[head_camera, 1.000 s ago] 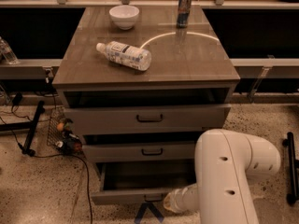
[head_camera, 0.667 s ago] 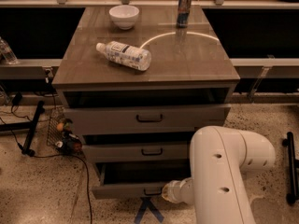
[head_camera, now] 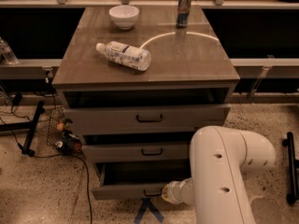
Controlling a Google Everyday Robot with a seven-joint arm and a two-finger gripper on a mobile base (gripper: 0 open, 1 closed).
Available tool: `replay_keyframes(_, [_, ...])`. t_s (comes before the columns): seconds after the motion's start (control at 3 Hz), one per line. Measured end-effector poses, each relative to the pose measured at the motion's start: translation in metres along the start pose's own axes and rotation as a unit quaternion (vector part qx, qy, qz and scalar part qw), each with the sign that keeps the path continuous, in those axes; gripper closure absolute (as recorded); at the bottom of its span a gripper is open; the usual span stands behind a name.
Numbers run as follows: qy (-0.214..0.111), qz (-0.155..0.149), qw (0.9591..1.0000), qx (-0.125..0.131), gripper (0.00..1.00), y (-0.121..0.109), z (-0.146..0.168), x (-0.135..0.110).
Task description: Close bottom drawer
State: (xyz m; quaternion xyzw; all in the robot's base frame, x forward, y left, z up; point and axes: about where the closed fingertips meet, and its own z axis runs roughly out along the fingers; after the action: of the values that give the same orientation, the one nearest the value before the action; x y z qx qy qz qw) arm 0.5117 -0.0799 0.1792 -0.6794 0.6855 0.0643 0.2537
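The bottom drawer (head_camera: 122, 190) is the lowest of three grey-brown drawers. It stands pulled out, with its dark inside showing above the narrow front. Its small black handle (head_camera: 153, 192) is at the middle of the front. My white arm (head_camera: 224, 171) comes in from the lower right. Its wrist reaches left, so the gripper (head_camera: 165, 193) sits right at the drawer front, beside the handle. The arm hides only part of the gripper.
The middle drawer (head_camera: 140, 151) and top drawer (head_camera: 145, 118) also stand slightly out. On the cabinet top lie a plastic bottle (head_camera: 124, 55), a white bowl (head_camera: 124, 16) and a can (head_camera: 184, 3). Cables and a small wire basket (head_camera: 60, 129) are on the floor at left, and blue tape (head_camera: 148, 211) is below the drawer.
My arm has moved only slightly and its wrist was already at the drawer front by the handle. The drawer is still open.
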Motion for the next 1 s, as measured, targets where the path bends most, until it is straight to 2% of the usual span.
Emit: replay_keyframes(1.0, [0.0,0.0,1.0,0.0,1.0,0.0001,-0.0005,0.0008])
